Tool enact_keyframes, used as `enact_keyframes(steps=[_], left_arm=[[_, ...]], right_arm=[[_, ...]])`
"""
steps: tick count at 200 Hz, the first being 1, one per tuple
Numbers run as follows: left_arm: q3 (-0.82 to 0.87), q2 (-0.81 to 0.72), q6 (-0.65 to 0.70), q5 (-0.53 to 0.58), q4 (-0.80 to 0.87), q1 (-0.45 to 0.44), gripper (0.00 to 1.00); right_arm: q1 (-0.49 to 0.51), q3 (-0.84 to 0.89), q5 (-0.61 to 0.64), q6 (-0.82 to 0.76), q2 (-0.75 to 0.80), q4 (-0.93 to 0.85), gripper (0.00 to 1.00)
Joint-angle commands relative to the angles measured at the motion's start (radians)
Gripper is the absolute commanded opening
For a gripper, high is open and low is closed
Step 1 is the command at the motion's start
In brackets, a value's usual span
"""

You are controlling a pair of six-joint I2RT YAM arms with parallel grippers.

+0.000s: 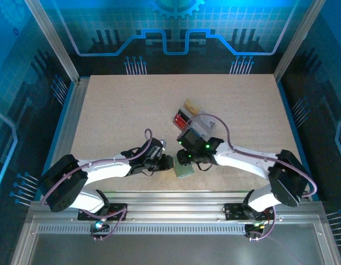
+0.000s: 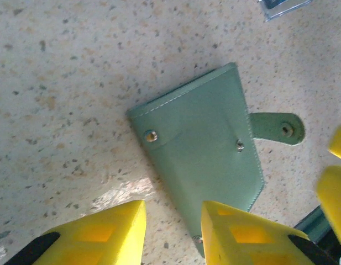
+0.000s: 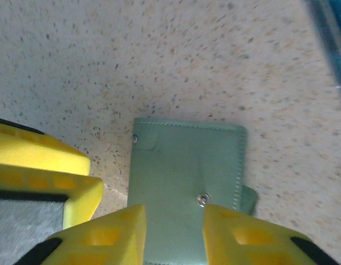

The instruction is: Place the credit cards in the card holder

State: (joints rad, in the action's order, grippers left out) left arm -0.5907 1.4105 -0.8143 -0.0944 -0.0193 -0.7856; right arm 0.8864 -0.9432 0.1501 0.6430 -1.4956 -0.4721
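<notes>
The card holder (image 1: 184,169) is a flat sage-green wallet lying on the table near the front edge, between both grippers. In the left wrist view the card holder (image 2: 203,143) lies flat with its snap tab (image 2: 278,128) sticking out to the right, unfastened. My left gripper (image 2: 173,234) is open over the holder's lower corner, with bare table in the gap. My right gripper (image 3: 173,234) is open just above the card holder (image 3: 184,171), one finger on each side of the metal snap. The credit cards (image 1: 184,115), tan-gold and red, sit farther back behind the right arm.
A clear plastic tray (image 1: 197,126) holds the cards; its corner (image 2: 283,5) shows at the top of the left wrist view. The other arm's yellow fingers (image 3: 43,171) are close beside the holder. The table's metal front rail (image 1: 170,200) is just in front of the holder.
</notes>
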Motion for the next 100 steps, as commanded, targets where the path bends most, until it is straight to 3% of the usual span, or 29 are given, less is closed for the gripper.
enact_keyframes(steps=[1, 31, 63, 100], left_arm=[[0.014, 0.001, -0.022, -0.024, 0.019, -0.001, 0.33], [0.012, 0.021, -0.018, -0.029, 0.010, -0.002, 0.33], [0.007, 0.059, -0.013, -0.040, -0.011, -0.003, 0.32], [-0.016, 0.122, -0.011, -0.048, -0.030, -0.014, 0.32]], right_arm=[[-0.031, -0.030, -0.048, -0.013, -0.077, -0.015, 0.36], [-0.099, 0.039, -0.065, -0.005, -0.070, 0.007, 0.36], [-0.102, 0.089, -0.072, -0.005, -0.058, 0.017, 0.44], [-0.117, 0.125, -0.155, -0.005, -0.078, 0.079, 0.44]])
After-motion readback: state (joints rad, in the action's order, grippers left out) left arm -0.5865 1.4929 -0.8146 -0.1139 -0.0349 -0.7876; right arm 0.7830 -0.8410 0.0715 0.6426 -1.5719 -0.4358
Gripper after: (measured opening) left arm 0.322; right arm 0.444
